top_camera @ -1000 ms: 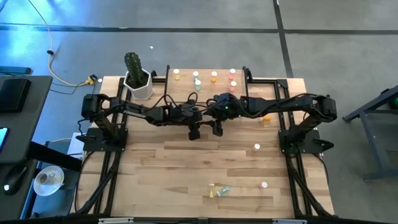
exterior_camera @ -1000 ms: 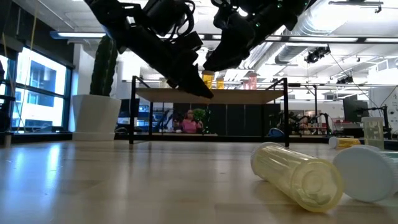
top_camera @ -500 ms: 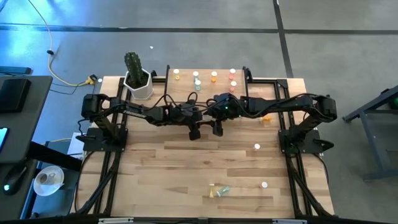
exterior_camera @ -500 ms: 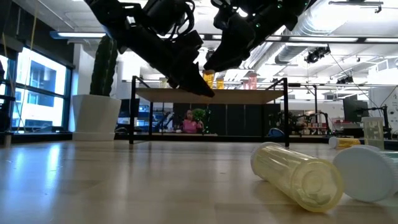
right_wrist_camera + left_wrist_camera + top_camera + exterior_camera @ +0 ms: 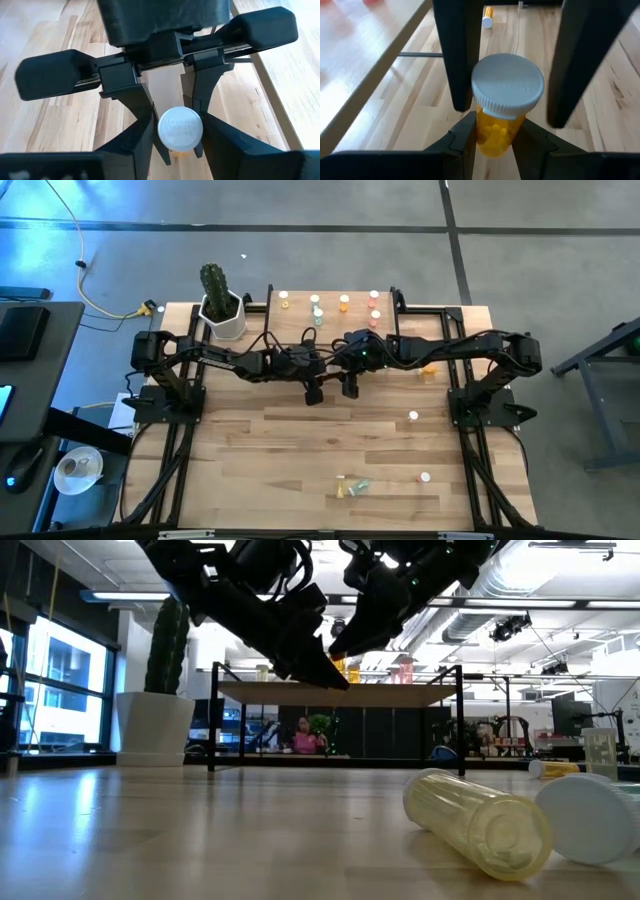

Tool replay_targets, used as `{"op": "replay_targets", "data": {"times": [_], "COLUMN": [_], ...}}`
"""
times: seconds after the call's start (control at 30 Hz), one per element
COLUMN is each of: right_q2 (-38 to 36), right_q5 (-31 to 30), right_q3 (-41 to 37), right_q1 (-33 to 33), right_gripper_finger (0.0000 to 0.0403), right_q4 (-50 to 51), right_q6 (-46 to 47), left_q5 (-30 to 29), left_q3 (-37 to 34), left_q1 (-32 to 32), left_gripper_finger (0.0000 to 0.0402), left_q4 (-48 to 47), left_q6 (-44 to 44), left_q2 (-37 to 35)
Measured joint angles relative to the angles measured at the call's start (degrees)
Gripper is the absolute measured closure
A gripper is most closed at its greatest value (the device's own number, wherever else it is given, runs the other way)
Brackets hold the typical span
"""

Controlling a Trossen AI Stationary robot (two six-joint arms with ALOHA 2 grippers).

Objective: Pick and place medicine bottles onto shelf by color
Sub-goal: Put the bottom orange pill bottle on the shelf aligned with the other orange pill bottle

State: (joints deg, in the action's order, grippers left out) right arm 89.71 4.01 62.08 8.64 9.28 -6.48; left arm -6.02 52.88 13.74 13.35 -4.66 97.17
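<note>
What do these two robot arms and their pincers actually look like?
Both arms are black, jointed links with black cables looped along them, on dark frames at the table's sides. The left gripper and right gripper each end in two flat, matte black fingers on a crossbar. A green light glows on the right arm.

Grey concrete floor (image 5: 300, 210) surrounds the table; bright windows (image 5: 60, 680) (far side) and ceiling pipes (image 5: 540, 610).

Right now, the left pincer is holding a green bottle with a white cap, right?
Not quite. The bottle in the left pincer is orange-yellow, not green. It does have a white cap. The left wrist view shows it.
</note>
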Motion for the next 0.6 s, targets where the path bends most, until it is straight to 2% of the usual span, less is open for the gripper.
{"op": "replay_targets", "data": {"times": [0.3, 0.6], "right_q2": [0.00, 0.00], "right_q5": [-0.11, -0.09], "right_q3": [0.00, 0.00], "right_q1": [0.02, 0.02], "right_gripper_finger": [0.0290, 0.0294], "right_q4": [0.31, 0.35], "right_q6": [0.01, 0.00], "left_q5": [-0.02, -0.64], "left_q3": [-0.01, -0.02], "left_q1": [0.00, 0.00], "left_gripper_finger": [0.0306, 0.0305], "left_q4": [0.19, 0.20], "left_q6": [-0.01, -0.03], "left_q2": [0.00, 0.00]}}
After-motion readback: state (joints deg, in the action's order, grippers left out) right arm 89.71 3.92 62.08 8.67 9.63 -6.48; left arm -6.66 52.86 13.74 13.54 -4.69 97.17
